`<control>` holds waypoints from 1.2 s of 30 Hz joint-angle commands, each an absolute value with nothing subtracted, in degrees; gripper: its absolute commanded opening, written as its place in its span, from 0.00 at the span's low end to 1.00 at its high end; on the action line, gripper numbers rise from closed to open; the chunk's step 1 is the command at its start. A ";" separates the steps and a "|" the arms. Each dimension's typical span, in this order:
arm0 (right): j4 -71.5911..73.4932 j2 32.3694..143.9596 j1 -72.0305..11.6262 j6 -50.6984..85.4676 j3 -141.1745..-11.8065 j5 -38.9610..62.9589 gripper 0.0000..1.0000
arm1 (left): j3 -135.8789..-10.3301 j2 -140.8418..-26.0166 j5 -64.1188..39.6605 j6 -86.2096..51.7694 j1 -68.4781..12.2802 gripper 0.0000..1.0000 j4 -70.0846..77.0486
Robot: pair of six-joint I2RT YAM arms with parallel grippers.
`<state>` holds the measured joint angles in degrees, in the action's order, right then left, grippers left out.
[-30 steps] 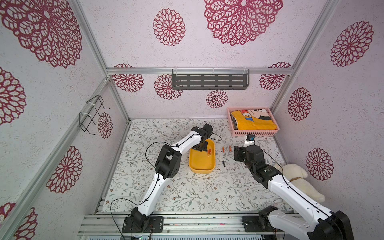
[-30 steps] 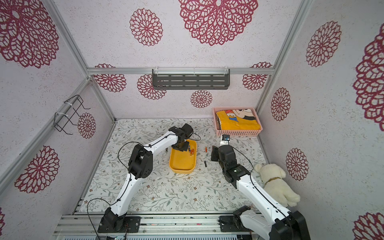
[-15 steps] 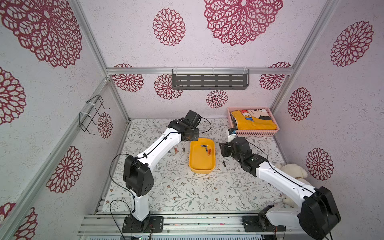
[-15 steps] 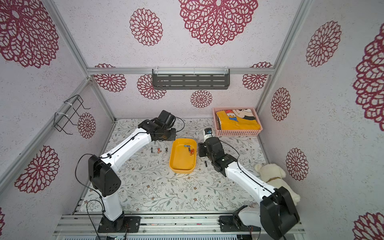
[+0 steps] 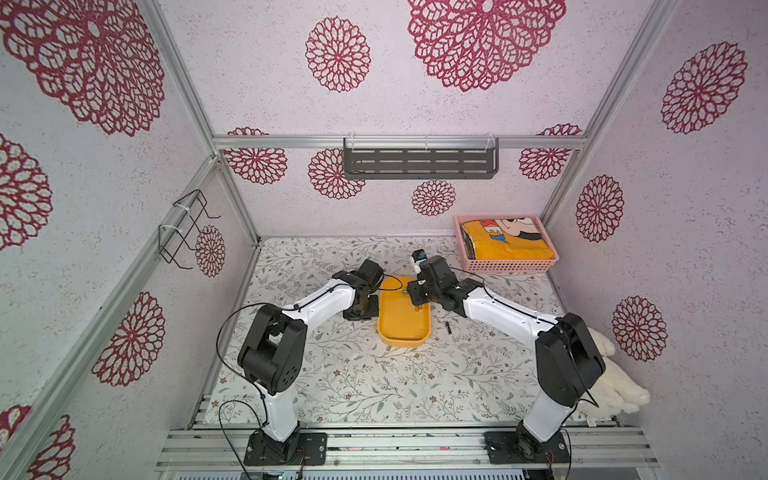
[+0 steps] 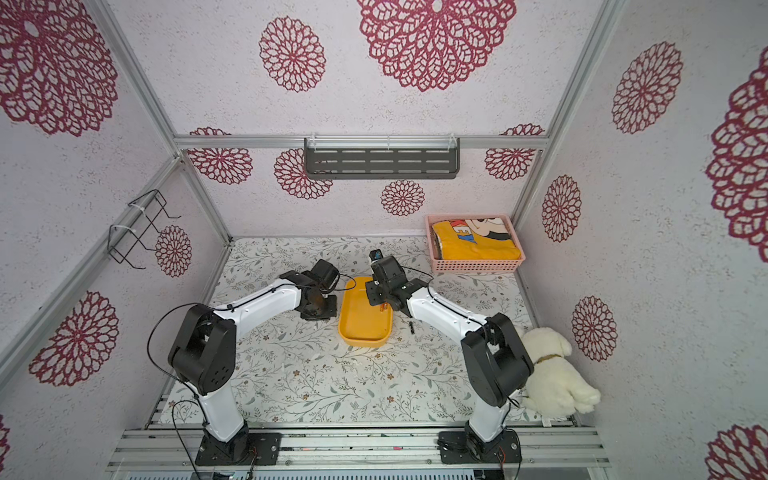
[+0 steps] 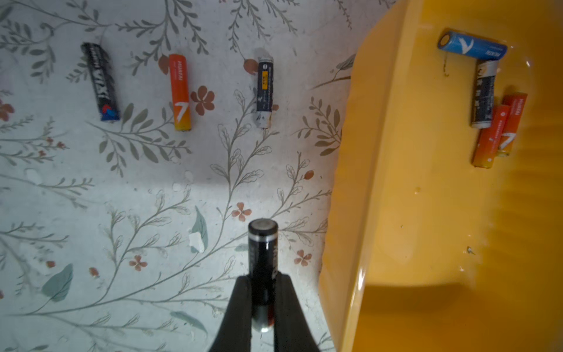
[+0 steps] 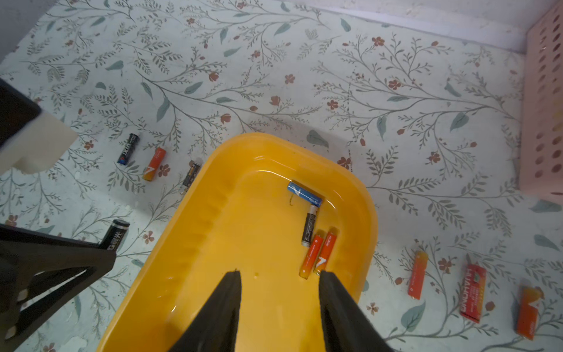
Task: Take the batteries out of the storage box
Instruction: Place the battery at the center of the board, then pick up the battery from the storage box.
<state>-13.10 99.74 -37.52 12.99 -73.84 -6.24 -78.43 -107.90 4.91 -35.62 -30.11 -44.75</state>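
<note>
The yellow-orange storage box (image 5: 403, 332) (image 6: 363, 332) lies mid-mat. Inside it are a blue battery (image 8: 304, 194), a black one (image 8: 309, 225) and two orange ones (image 8: 310, 256). My right gripper (image 8: 279, 274) (image 5: 417, 301) hangs open over the box, its jaws empty. My left gripper (image 7: 262, 277) (image 5: 362, 309) is just left of the box wall (image 7: 380, 183), shut on a black battery (image 7: 262, 253) above the mat. Three batteries (image 7: 180, 91) lie in a row on the mat left of the box. Three more (image 8: 417, 274) lie to its right.
A pink basket with yellow cloth (image 5: 507, 249) stands at the back right. A white plush dog (image 6: 548, 370) lies by the right wall. One black battery (image 5: 448, 327) rests on the mat right of the box. A grey shelf (image 5: 419, 160) hangs on the back wall.
My left gripper has left the box and now holds a black battery over the mat left of it. My right gripper has moved left, from beside the box to over it.
</note>
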 commanded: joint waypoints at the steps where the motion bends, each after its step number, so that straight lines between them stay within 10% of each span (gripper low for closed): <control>1: -14.77 98.87 -37.62 12.27 -75.44 -8.08 0.48 | -79.19 -111.22 4.48 -35.85 -30.33 0.04 -41.94; 12: -16.26 100.76 -37.45 12.52 -77.09 -9.43 0.48 | -78.50 -115.75 5.34 -35.25 -30.34 0.05 -42.30; 20: -18.46 103.50 -36.38 13.99 -79.54 -7.38 0.49 | -78.21 -115.11 6.41 -35.01 -30.32 0.29 -42.86; 36: -34.23 115.85 -36.38 18.10 -93.62 -10.16 0.43 | -78.79 -96.96 10.31 -33.43 -30.32 0.34 -44.21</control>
